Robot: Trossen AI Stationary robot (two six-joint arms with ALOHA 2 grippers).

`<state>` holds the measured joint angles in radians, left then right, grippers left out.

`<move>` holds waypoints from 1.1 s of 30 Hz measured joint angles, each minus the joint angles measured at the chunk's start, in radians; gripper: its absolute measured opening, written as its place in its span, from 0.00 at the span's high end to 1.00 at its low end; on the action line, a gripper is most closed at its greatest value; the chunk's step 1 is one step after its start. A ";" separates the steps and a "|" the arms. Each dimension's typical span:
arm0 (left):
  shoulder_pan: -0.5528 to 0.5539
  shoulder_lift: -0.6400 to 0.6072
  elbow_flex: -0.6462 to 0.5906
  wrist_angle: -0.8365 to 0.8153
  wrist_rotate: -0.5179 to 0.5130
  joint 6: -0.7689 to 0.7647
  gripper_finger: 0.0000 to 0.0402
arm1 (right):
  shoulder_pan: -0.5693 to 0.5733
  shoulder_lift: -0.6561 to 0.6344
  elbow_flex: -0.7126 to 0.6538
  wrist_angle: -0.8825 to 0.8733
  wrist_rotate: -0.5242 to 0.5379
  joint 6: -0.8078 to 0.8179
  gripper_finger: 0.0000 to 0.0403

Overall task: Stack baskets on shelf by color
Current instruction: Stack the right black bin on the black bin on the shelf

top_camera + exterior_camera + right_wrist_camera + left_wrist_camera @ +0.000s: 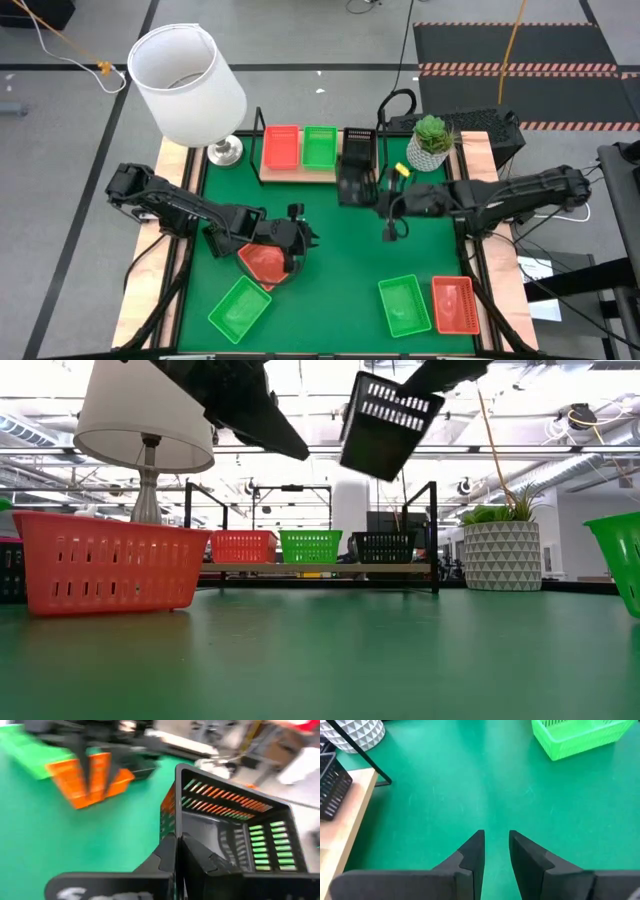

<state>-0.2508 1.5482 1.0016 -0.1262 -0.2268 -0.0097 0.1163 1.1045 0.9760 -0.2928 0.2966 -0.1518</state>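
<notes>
On the shelf [300, 176] at the far side stand an orange-red basket [281, 147], a green basket [320, 147] and a black basket [358, 145]. Just in front of the shelf my right gripper [378, 203] is shut on another black basket [385, 425], which hangs in the air. My left gripper [303, 240] hovers open, with a narrow gap and nothing between its fingers, beside an orange-red basket [262, 262] resting on the mat. Two green baskets [240, 305] [403, 303] and one orange-red basket [455, 303] lie near the front edge. My right gripper pinches one wall of the black basket near its rim [176, 827], one finger inside the basket and one outside. The basket is lifted clear of the mat and the shelf. It hangs tilted, its open side turned toward the wrist camera.
A white-shaded lamp [190, 75] stands at the far left corner and a potted plant [432, 145] at the far right, next to the shelf's end. The green mat [340, 260] is bare between the two arms.
</notes>
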 joint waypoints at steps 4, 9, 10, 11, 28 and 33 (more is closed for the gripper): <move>0.000 0.001 0.000 0.026 0.000 0.008 0.78 | -0.079 0.020 0.037 0.006 0.088 -0.094 0.98; 0.002 0.030 0.000 0.042 0.000 0.024 0.78 | -0.201 0.060 0.045 0.012 0.092 -0.235 0.98; 0.002 0.041 0.001 0.051 -0.001 0.026 0.78 | -0.227 0.067 0.046 0.011 0.086 -0.257 0.98; 0.002 0.051 0.001 0.057 -0.001 0.030 0.78 | -0.254 0.076 0.046 0.011 0.058 -0.281 0.98; 0.031 0.128 0.000 0.095 0.000 0.064 0.78 | -0.556 0.216 0.046 0.032 -0.254 -0.413 0.98; 0.033 0.128 0.000 0.095 0.000 0.063 0.78 | -0.581 0.249 0.046 0.033 -0.275 -0.409 0.98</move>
<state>-0.2180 1.6764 1.0019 -0.0312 -0.2268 0.0536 -0.4649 1.3534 1.0218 -0.2595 0.0213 -0.5607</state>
